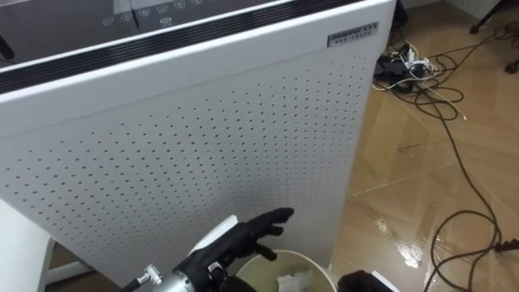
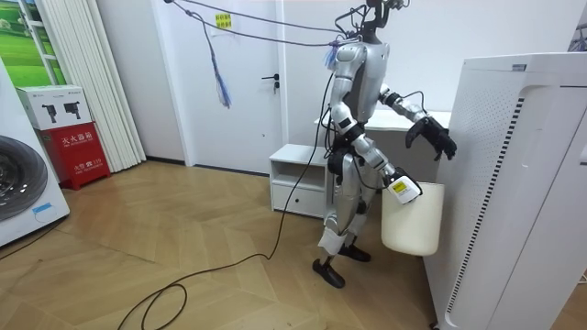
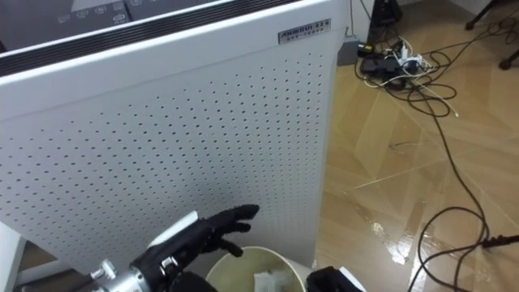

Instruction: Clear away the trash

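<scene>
Two hands are close in: the right hand (image 2: 400, 187) grips the rim of a white bin (image 2: 410, 220) with pale garbage (image 1: 292, 282) lying inside. The left hand (image 1: 243, 237) hangs open, fingers spread, just before a white perforated cabinet (image 1: 203, 138). Beyond, cables (image 1: 422, 77) lie on the wooden floor (image 1: 422, 170).

White perforated unit (image 1: 203, 138) stands close ahead; dark cables (image 1: 430, 91) trail across wooden floor (image 1: 405, 180)
</scene>
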Motion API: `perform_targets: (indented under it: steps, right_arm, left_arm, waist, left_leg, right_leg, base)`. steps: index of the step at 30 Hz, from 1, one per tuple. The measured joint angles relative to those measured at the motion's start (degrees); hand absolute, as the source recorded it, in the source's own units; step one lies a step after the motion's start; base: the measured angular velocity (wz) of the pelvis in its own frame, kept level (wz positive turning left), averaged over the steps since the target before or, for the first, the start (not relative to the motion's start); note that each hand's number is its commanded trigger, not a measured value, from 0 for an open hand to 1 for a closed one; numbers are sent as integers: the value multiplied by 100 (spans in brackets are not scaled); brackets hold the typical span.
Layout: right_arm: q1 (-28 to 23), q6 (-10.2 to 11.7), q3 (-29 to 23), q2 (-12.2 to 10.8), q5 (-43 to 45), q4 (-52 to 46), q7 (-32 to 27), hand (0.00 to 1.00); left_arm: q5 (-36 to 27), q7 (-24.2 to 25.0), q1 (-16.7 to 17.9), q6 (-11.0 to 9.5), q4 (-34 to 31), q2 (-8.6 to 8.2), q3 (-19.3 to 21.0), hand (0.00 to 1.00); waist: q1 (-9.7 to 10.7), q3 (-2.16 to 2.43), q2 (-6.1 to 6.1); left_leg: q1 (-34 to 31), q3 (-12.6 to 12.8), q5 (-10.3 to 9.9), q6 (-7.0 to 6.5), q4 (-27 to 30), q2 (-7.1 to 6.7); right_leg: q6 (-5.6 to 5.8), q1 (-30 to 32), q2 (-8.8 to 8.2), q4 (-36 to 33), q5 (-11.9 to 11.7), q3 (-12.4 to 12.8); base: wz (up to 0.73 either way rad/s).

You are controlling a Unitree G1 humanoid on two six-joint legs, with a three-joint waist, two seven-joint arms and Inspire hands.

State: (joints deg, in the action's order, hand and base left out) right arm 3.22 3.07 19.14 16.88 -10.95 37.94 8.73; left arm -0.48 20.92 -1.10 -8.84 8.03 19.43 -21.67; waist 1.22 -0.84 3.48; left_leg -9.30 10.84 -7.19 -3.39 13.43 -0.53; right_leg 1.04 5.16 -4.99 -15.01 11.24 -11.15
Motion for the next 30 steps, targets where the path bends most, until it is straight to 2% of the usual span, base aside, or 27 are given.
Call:
perform_targets:
  steps: [7,15,24,26,30]
  right_arm:
    - [4,-3,-3,-23,3,-1,94,100]
    - [4,-3,-11,-48,2,0,91,100]
    - [-14,-3,-46,-41,5,2,75,100]
    - [-77,15,-105,-26,3,28,74,100]
    - [-366,194,-179,53,-44,445,61,100]
  left_arm:
    - [0,223,70,0,0,-63,-11,0]
    - [0,233,118,0,23,-72,-13,0]
    - [-3,154,480,0,29,-61,207,0]
    - [-9,128,530,-39,183,-61,314,0]
    - [-172,-204,762,-61,1004,-69,395,0]
  waist:
    - [-6,2,-23]
    - [3,-5,-32]
    - [-9,-19,-51]
    - [-7,-19,-52]
    - [-17,-20,-99]
  left_leg:
    - [-94,22,0,-2,15,16]
    - [-99,22,0,-1,7,23]
    - [-129,1,-1,0,-15,18]
    - [-93,-2,-1,0,-16,14]
    - [97,-3,-4,4,-88,-9]
  right_leg:
    - [-14,166,-8,-94,22,47]
    - [-16,165,-18,-95,21,48]
    - [-24,160,3,13,23,16]
    - [-24,90,4,24,21,13]
    - [-22,-134,14,150,21,-25]
  base:
    - [-3]
    - [0]
    - [0]
    - [2]
    - [0]
